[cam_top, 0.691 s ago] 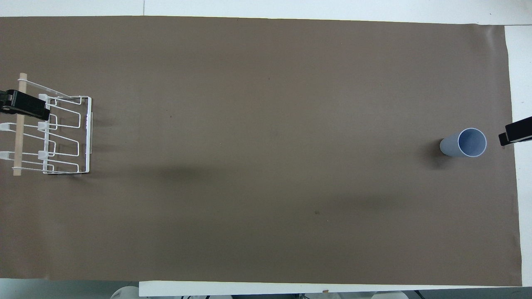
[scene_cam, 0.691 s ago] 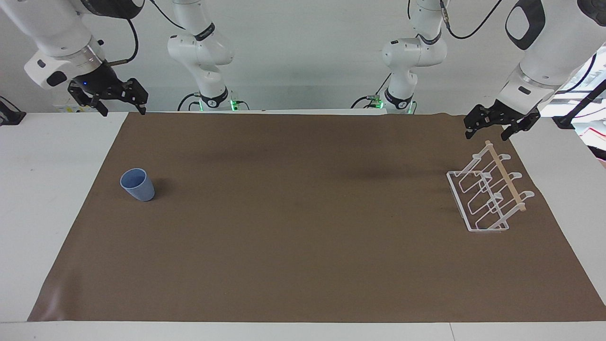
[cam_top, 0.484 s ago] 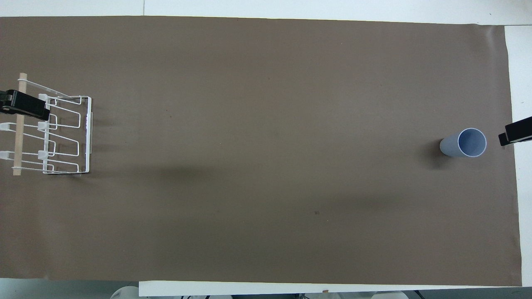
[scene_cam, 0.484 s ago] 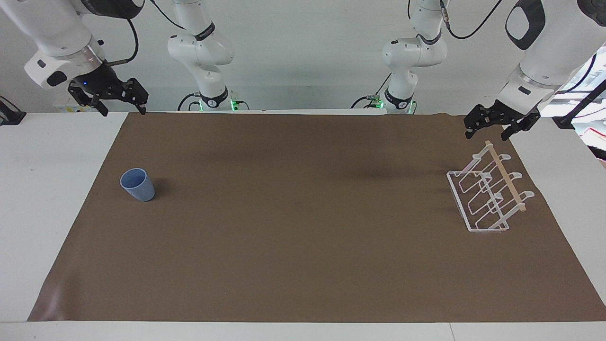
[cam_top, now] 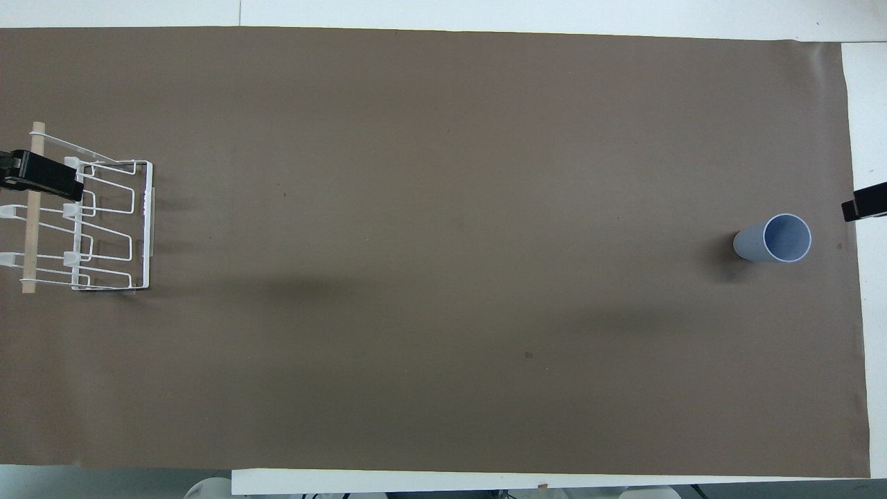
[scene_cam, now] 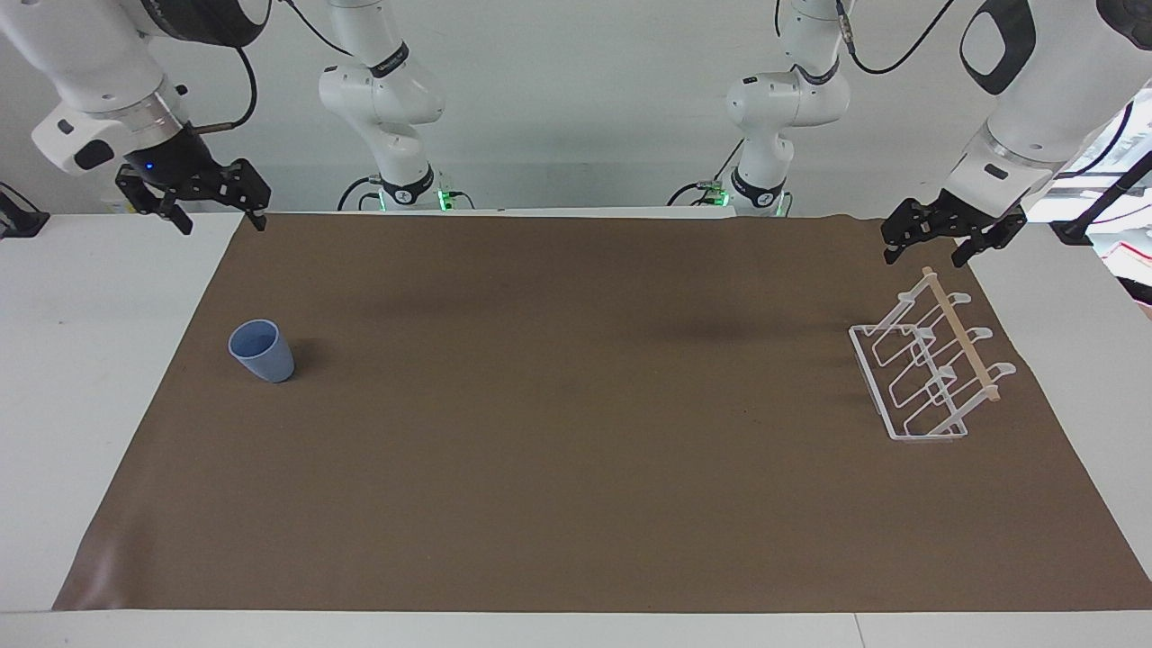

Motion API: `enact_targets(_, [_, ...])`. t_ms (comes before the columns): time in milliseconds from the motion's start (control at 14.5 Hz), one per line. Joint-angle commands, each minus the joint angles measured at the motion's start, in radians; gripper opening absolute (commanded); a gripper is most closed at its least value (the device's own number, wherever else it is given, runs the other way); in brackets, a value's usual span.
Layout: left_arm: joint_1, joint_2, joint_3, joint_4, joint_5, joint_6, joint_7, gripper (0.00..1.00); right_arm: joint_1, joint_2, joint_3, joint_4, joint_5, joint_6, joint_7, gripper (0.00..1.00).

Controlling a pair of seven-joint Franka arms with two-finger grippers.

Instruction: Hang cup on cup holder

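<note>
The light-blue cup (scene_cam: 263, 353) (cam_top: 776, 239) stands upright, mouth up, on the brown mat toward the right arm's end of the table. My right gripper (scene_cam: 220, 219) hangs open and empty in the air over the mat's edge at that end, apart from the cup. The white wire cup holder (scene_cam: 927, 369) (cam_top: 90, 222), with a wooden rod across its top, sits at the left arm's end. My left gripper (scene_cam: 924, 256) hovers open and empty over the rod's end; one of its fingers (cam_top: 41, 181) covers part of the rack from above.
A brown mat (scene_cam: 576, 405) covers most of the white table (scene_cam: 81, 360), whose bare strips show at both ends. Two further white arm bases (scene_cam: 396, 99) (scene_cam: 774, 99) stand at the robots' edge of the table.
My right gripper has drifted a little outward toward its end of the table, away from the cup. The left gripper, cup and cup holder have not moved.
</note>
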Motion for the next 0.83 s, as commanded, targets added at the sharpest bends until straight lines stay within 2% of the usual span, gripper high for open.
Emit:
enact_targets(0, [0.022, -0.019, 0.0, -0.015, 0.019, 0.009, 0.014, 1.0, -0.103, 0.028, 0.004, -0.13, 0.016, 0.16, -0.121, 1.0])
enact_targets(138, [0.035, -0.02, -0.001, -0.017, 0.019, 0.008, 0.012, 1.0, -0.126, 0.051, 0.004, -0.254, 0.017, 0.343, -0.162, 1.0])
enact_targets(415, [0.027, -0.026, -0.001, -0.022, 0.019, -0.018, 0.011, 1.0, -0.151, 0.103, 0.004, -0.405, 0.019, 0.527, -0.179, 1.0])
enact_targets(622, [0.022, -0.03, -0.003, -0.022, 0.017, -0.058, -0.069, 1.0, -0.163, 0.146, 0.004, -0.428, 0.019, 0.572, -0.244, 0.98])
enact_targets(761, [0.021, -0.03, -0.003, -0.022, 0.017, -0.06, -0.081, 1.0, -0.174, 0.157, 0.004, -0.452, 0.019, 0.58, -0.251, 0.92])
